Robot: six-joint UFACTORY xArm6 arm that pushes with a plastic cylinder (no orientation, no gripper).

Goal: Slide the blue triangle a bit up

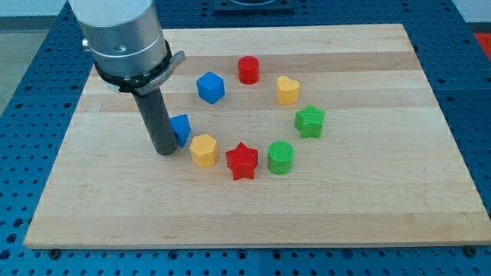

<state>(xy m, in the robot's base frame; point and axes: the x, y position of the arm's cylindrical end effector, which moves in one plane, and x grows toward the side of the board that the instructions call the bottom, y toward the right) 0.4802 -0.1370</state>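
Observation:
The blue triangle (181, 127) lies left of the board's middle, its left part hidden behind my rod. My tip (165, 151) rests on the board just left of and slightly below the triangle, touching or almost touching it. A blue cube (210, 87) sits above and to the right of the triangle. A yellow hexagon-like block (204, 149) sits just below and right of the triangle.
Other blocks form a ring on the wooden board (368, 199): a red cylinder (248, 70), a yellow heart (287, 90), a green star (310, 121), a green cylinder (281, 157) and a red star (242, 160).

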